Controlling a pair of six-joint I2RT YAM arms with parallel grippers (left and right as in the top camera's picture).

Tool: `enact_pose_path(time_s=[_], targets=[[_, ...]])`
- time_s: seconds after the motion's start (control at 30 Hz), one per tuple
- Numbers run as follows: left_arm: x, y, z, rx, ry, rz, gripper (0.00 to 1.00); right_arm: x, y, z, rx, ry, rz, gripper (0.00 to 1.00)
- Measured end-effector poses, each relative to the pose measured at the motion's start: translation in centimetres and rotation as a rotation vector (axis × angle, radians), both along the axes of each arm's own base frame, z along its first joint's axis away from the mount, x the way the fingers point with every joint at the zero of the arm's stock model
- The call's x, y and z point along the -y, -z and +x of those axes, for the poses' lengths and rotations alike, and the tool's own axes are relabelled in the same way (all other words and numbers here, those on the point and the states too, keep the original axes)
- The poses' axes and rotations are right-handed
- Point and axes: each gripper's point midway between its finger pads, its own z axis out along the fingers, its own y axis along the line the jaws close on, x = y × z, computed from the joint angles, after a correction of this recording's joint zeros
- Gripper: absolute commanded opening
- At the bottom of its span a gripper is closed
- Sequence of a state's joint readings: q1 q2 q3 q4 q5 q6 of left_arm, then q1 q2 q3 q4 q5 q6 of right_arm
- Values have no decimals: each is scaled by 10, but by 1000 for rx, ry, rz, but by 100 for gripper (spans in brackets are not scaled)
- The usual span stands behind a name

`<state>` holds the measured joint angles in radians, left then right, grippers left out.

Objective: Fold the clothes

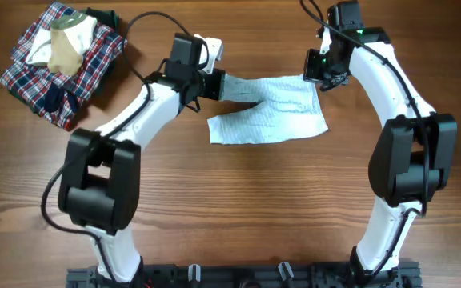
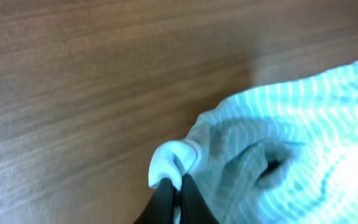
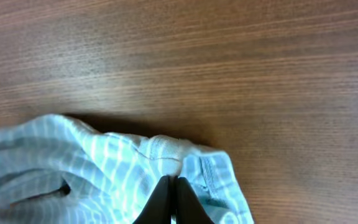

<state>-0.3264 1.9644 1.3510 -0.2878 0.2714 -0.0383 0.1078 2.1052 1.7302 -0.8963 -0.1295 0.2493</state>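
Though thin and crinkly, clothes (image 1: 274,116) (finely striped) pinched in closed left gripper (image 2: 176,182), closed right gripper (image 3: 171,184).

My overhead camera looks straight down on the whole bench (image 1: 238,184). Each wrist camera sits very near, facing down along the left hand (image 2: 174,199) or right hand (image 3: 173,202). All three share the clothes (image 1: 278,112) at the far middle.

My garment (image 1: 278,112) is pale blue with fine white stripes. The tabletop (image 1: 238,208) is brown woodgrain. Far left, the plaid (image 1: 30,76) is red, navy and white, the piece (image 1: 64,50) on it beige-cream. My left claw (image 2: 174,182) and right claw (image 3: 170,184) are black.
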Motion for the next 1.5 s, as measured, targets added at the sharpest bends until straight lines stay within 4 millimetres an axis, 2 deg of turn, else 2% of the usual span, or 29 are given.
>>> enact_pose_path(time_s=[0.17, 0.5, 0.83, 1.07, 1.27, 1.5], targets=[[-4, -2, -13, -47, 0, 16, 4, 1, 2, -6, -25, 2, -2, 4], [-5, -1, -15, -55, 0, 18, 4, 1, 2, -6, -29, 11, 0, 4], [-1, -10, -3, 7, -1, -1, 4, -1, -2, 5, 20, 14, 7, 4], [-10, -11, 5, 37, -40, 41, 4, 2, -7, 22, 94, 21, -7, 4], [-8, -18, 17, 95, -51, 32, 4, 6, -10, 30, 128, 33, -32, 4], [-10, -7, 19, 84, -59, 46, 4, 10, -9, 30, 127, 42, -56, 4]])
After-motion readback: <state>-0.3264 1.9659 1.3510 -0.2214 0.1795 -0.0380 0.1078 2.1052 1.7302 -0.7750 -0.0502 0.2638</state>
